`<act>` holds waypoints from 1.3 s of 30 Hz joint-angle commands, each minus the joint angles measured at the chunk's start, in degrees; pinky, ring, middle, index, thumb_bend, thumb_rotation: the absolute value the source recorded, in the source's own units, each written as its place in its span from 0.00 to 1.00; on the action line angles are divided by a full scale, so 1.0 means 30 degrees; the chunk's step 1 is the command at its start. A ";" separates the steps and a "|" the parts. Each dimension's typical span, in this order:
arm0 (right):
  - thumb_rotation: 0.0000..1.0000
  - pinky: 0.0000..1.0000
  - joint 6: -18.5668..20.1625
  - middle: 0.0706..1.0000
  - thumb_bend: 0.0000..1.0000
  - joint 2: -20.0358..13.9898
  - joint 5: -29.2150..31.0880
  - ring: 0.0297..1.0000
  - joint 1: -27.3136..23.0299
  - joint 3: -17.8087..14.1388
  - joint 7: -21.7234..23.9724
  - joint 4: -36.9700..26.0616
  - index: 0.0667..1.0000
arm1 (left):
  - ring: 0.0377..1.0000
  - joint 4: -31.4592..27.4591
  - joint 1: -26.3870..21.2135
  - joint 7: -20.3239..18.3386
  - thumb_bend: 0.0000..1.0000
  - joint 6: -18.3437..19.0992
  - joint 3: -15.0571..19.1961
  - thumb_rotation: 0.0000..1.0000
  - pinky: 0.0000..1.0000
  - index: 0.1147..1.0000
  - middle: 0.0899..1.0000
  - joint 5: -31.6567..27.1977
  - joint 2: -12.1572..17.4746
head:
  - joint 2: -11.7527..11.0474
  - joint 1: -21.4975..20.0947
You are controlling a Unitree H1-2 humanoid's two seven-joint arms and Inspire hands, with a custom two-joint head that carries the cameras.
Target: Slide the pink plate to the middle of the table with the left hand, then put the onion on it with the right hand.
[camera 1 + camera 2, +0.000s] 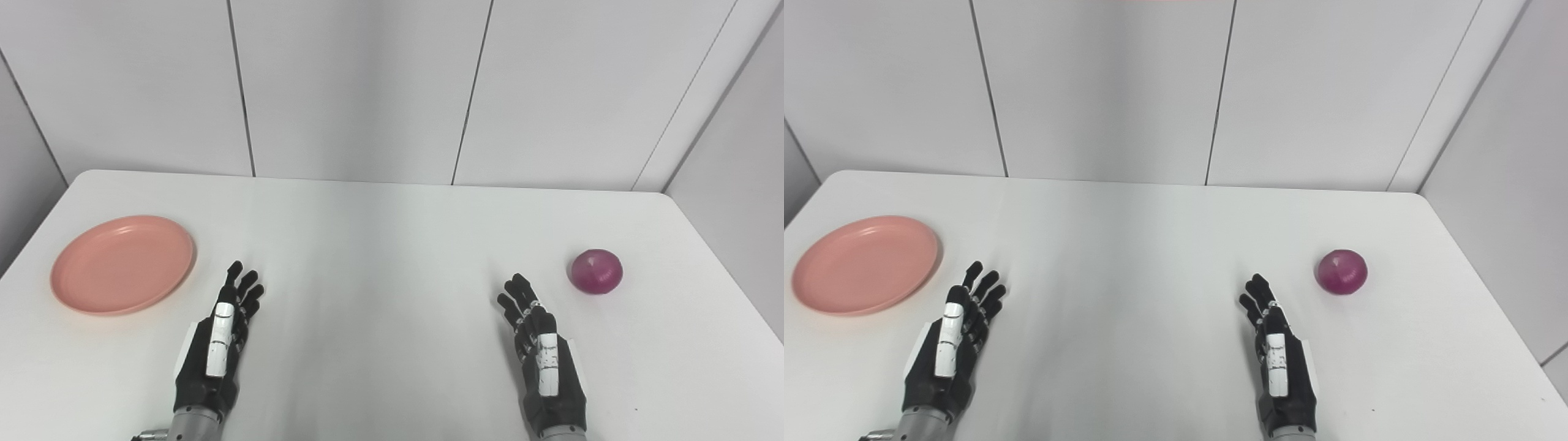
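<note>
Smooth matt pink plate (122,263), glossy-skinned onion (596,271), smooth white table (380,257).

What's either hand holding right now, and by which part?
Nothing. Left hand and right hand are both open and empty; round pink plate and purple onion lie untouched on the table.

White tabletop (392,245) with rounded far corners, smooth, faintly glossy. Behind, close against its far edge, a pale grey panelled wall (361,86), split by thin dark seams (242,92) leaning slightly off vertical. At right, a side wall (735,141) angling toward the near edge, with a wider white strip at the corner. Even, soft light; only faint shadows.
</note>
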 commanded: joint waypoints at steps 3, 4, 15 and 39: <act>0.97 0.97 0.0015 0.91 0.81 -0.0229 -0.0016 0.90 0.0271 -0.0107 0.0151 0.0831 0.92 | 0.95 -0.0100 0.0668 -0.0109 0.62 -0.0487 -0.0009 0.99 1.00 0.98 0.96 0.0126 0.0276 | 0.0008 -0.0021; 0.97 0.98 0.0013 0.91 0.80 -0.0231 0.0002 0.90 0.0275 -0.0107 0.0162 0.0827 0.92 | 0.95 -0.0091 0.0665 -0.0130 0.62 -0.0504 -0.0008 0.99 1.00 0.98 0.96 0.0099 0.0280 | 0.0008 -0.0021; 0.97 0.98 0.0051 0.91 0.80 -0.0208 -0.0082 0.90 0.0286 -0.0088 0.0109 0.0771 0.92 | 0.95 -0.0170 0.0704 -0.0064 0.62 -0.0478 -0.0006 0.99 1.00 0.98 0.96 0.0156 0.0247 | 0.0009 -0.0020; 0.96 0.97 -0.0062 0.91 0.80 -0.0206 -0.0086 0.90 0.0260 -0.0089 0.0119 0.0856 0.90 | 0.95 -0.0164 0.0682 -0.0089 0.63 -0.0489 -0.0013 0.98 1.00 0.98 0.96 0.0189 0.0300 | 0.0028 0.0008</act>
